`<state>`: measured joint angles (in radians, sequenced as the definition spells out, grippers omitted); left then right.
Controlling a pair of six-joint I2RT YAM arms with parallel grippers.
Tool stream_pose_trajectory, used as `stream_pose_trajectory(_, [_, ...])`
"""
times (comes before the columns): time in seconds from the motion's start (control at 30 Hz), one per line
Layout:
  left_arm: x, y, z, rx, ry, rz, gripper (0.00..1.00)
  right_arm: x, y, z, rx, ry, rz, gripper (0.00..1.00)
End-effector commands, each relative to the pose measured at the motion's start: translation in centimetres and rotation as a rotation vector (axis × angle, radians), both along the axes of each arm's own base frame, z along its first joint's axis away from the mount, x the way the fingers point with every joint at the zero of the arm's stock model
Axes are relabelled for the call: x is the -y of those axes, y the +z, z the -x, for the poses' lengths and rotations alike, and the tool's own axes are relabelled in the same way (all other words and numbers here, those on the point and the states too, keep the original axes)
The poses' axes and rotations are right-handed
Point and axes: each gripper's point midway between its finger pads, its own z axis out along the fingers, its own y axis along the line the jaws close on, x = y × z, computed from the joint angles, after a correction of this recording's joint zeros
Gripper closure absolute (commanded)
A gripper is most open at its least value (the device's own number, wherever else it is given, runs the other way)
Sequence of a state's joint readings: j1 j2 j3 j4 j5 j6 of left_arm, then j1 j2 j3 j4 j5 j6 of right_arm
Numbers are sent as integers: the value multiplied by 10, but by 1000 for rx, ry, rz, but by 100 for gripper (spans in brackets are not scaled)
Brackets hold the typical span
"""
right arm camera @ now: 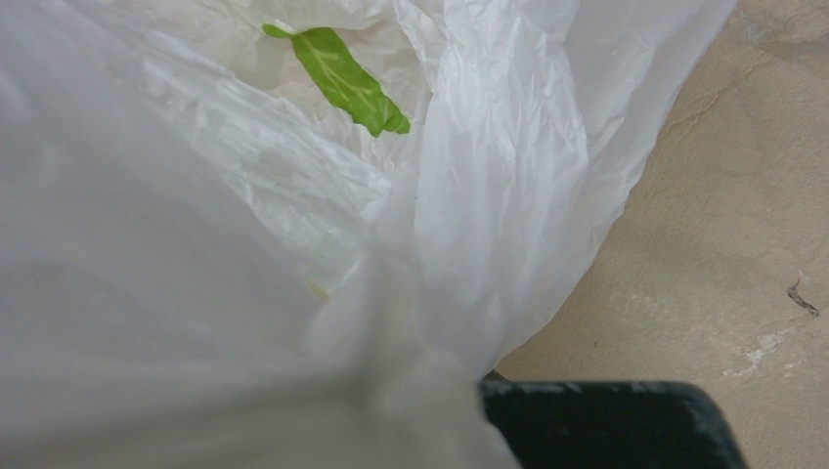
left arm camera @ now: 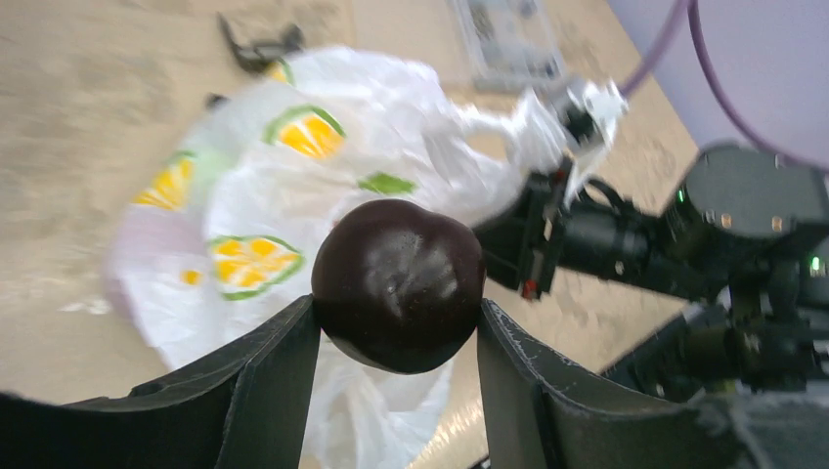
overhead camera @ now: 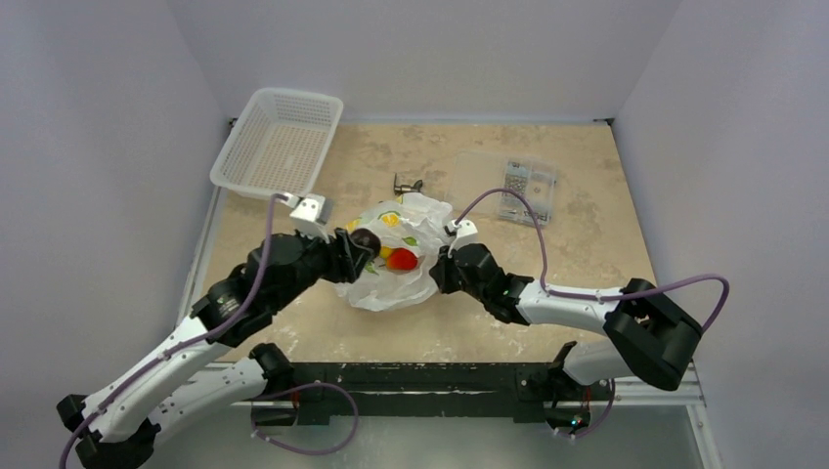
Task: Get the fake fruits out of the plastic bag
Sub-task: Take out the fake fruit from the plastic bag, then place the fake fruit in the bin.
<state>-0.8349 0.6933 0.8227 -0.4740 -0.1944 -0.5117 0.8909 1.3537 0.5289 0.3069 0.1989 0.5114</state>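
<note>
The translucent white plastic bag [overhead camera: 415, 244] with yellow-green prints lies crumpled mid-table; it also shows in the left wrist view [left arm camera: 293, 166] and fills the right wrist view [right arm camera: 293, 195]. A red fruit [overhead camera: 402, 259] and a bit of yellow fruit [overhead camera: 385, 252] show at its open mouth. My left gripper [overhead camera: 364, 244] is shut on a glossy dark brown fruit [left arm camera: 399, 283], held between both fingers just left of the bag's mouth. My right gripper [overhead camera: 442, 266] is at the bag's right side, shut on bag film; one black finger [right arm camera: 606, 425] shows, the other is hidden.
A white mesh basket [overhead camera: 279, 145] overhangs the table's back left corner. A small black hammer [overhead camera: 407, 185] lies behind the bag. A clear flat box of small parts [overhead camera: 516, 188] sits at the back right.
</note>
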Motion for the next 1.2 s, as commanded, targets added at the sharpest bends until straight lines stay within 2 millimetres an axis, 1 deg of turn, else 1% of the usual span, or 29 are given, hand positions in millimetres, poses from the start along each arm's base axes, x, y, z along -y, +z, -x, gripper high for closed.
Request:
stream_pose_trajectory(0.0, [-83,36,-31,106,376,-95,100,-5,16,-8,93,20,-29,100])
stream_pose_trajectory(0.03, [-100,41,-38,115,459,-95,100,-7,16,-9,99,29,-29,100])
stream_pose_trajectory(0.1, [-120,51,-51,137,565,-78,100,-11,15,-8,101,49,-33,100])
stream_pose_trajectory(0.17, [-129,62,-67,166,634,-52,100,-14,14,-9,102,62,-28,100])
stream_pose_trajectory(0.23, [-136,65,-88,159,695,-42,100,-16,15,-9,109,74,-24,100])
stream_pose_trajectory(0.3, [-143,60,-113,130,757,-52,100,-17,17,-10,115,84,-22,100])
stream_pose_trajectory(0.4, [-160,57,-145,77,877,-49,100,-21,17,-8,114,105,-27,100])
stream_pose_trajectory(0.5, [-174,50,-178,70,962,-51,100,-24,18,-8,116,120,-29,100])
stream_pose_trajectory(0.53, [-180,38,-192,45,989,-71,100,-24,18,-7,116,125,-26,100])
stream_pose_trajectory(0.6, [-192,26,-216,17,1027,-99,100,-26,19,-7,118,136,-29,100])
stream_pose_trajectory(0.67, [-206,9,-240,-33,1057,-141,100,-28,19,-5,114,155,-31,100])
stream_pose_trajectory(0.73, [-216,-9,-259,-99,1075,-164,100,-29,19,-3,115,166,-32,100])
stream_pose_trajectory(0.83, [-218,-32,-287,-158,1039,-185,100,-30,19,-3,115,173,-35,100])
stream_pose_trajectory(0.9, [-221,-57,-299,-230,1029,-236,100,-32,20,-2,113,184,-39,100])
stream_pose_trajectory(0.93, [-223,-66,-302,-269,1036,-249,100,-34,20,-1,110,192,-42,100])
stream_pose_trajectory(1.03, [-223,-86,-313,-335,1027,-251,100,-38,18,1,101,211,-48,100])
stream_pose_trajectory(1.17, [-220,-103,-317,-360,1013,-240,100,-40,18,4,92,231,-56,100])
